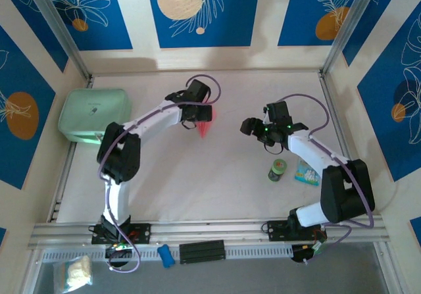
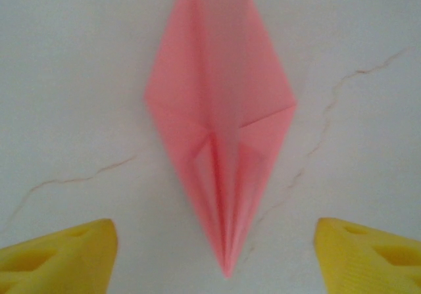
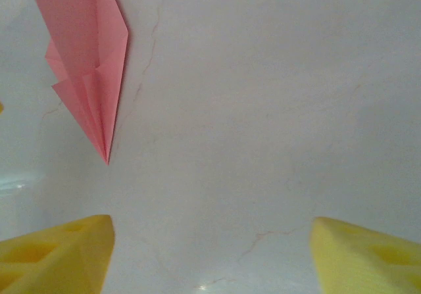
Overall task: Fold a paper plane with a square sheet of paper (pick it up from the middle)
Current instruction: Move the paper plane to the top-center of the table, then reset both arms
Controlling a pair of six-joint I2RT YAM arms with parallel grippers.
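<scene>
The mint-green rounded case (image 1: 93,113) is shut, and its contents cannot be told. The narrow pink-red paper plane (image 2: 220,129) is laid just ahead of the left pincer (image 2: 216,235), long axis running straight away, nose pointed back between its wide-spread, empty jaws. The right pincer (image 3: 212,235) is also spread wide and empty, with the plane ahead to its left.

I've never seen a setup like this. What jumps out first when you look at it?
The bright pink paper plane, a folded pointed dart, lies on the white table below the open left gripper. Next come the mint-green case at the far left and a small green can right of centre.
</scene>
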